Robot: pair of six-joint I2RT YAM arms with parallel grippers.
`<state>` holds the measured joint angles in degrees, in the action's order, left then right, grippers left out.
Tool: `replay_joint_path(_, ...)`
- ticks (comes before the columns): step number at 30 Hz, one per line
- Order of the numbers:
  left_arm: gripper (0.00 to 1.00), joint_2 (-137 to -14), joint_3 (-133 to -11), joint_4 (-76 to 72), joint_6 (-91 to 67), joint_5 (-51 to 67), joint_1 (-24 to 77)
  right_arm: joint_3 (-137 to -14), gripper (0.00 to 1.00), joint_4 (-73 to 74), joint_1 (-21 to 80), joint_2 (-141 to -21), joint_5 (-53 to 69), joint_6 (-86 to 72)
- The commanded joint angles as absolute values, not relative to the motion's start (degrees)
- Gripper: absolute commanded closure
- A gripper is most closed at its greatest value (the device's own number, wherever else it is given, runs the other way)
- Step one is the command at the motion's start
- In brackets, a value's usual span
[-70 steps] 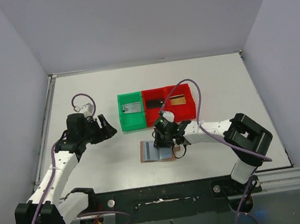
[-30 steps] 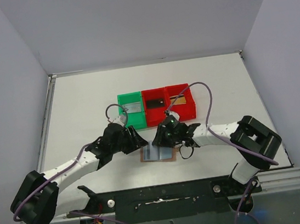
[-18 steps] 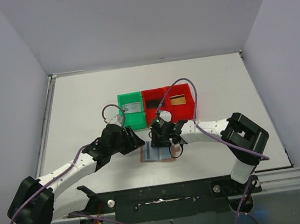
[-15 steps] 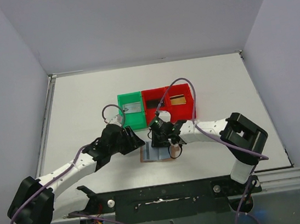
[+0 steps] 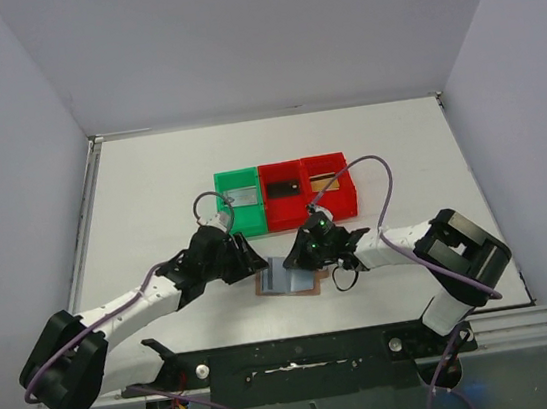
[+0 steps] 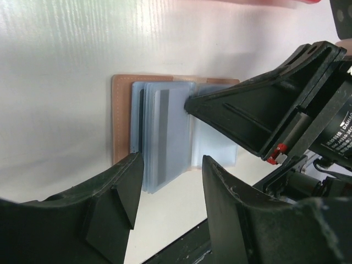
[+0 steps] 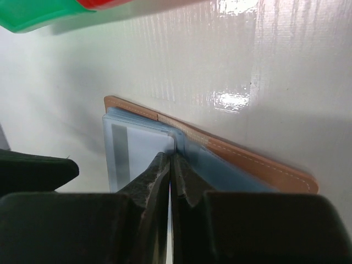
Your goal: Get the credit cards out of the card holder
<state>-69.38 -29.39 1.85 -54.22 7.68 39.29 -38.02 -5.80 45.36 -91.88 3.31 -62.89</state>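
On the table (image 5: 149,180) — one card holder (image 5: 286,282), three bins (image 5: 287,221).

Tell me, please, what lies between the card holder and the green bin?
Nothing rests there: the right wrist view shows only bare, glossy white table between the brown edge of the card holder and the green bin.

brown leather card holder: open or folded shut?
Open. The flat brown leather card holder lies spread on the white table, pale blue pockets facing up.
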Motion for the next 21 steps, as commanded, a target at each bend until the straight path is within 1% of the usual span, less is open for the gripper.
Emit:
replay_joint_path(1,0.55,-70.58,-30.5,-4.85,-53.6,11.39,39.55,-32.88,0.98,-7.23,43.44,-92.81,5.44,-63.9)
replay_joint_path(8,0.55,-72.57,-30.32,-6.98,-54.04,13.59,39.9,-31.84,0.98,-7.65,43.17,-92.36,4.84,-65.5)
replay_joint_path(11,0.55,-73.43,-29.94,-6.87,-54.67,13.38,39.95,-30.76,0.94,-9.87,43.06,-91.27,5.24,-65.74)
replay_joint_path(13,0.55,-73.6,-29.88,-6.74,-54.99,12.87,39.95,-31.24,0.88,-10.31,43.06,-90.53,5.56,-64.49)
replay_joint_path(16,0.56,-72.91,-30.12,-5.68,-55.03,11.36,39.91,-34.59,0.76,-5.95,43.8,-89.4,3.67,-61.54)
replay_joint_path(18,0.56,-72.11,-30.44,-4.19,-55.06,9.8,39.9,-37.98,0.66,-1.07,45.03,-89.33,0.51,-59.77)
replay_joint_path(21,0.56,-70.86,-30.8,-1.74,-55.02,7.28,39.9,-44.07,0.56,7.84,48.17,-91.21,-4.81,-57.86)
